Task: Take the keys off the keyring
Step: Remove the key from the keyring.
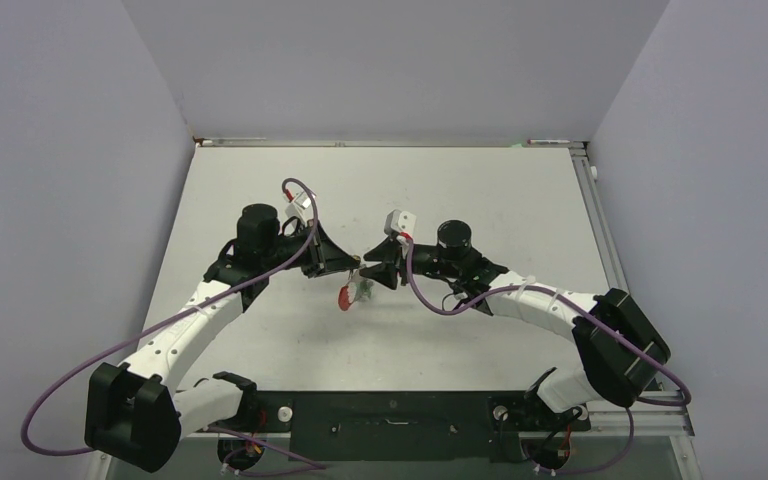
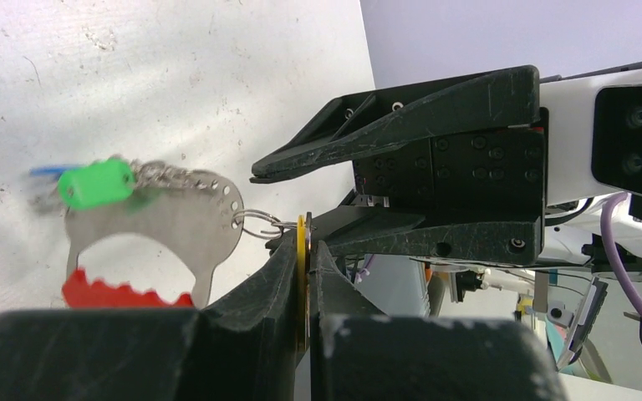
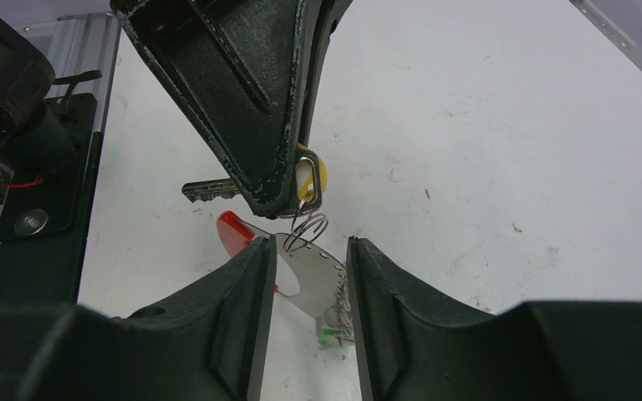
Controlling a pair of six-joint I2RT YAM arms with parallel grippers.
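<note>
No key is off yet: the yellow-tagged key point(image 3: 319, 171), the green-tagged key point(image 2: 94, 184) and a blurred blue-tagged key point(image 2: 50, 171) all hang on the keyring point(image 2: 175, 217). It is held up off the table point(image 1: 290, 340), midway between the arms. From bases at the near edge, both arms reach inward with elbows out. The left tool point(image 2: 304, 246) is clenched on the yellow-tagged key. The right tool point(image 3: 309, 246) faces it, jaws apart astride the keyring's steel plate, not clearly gripping.
</note>
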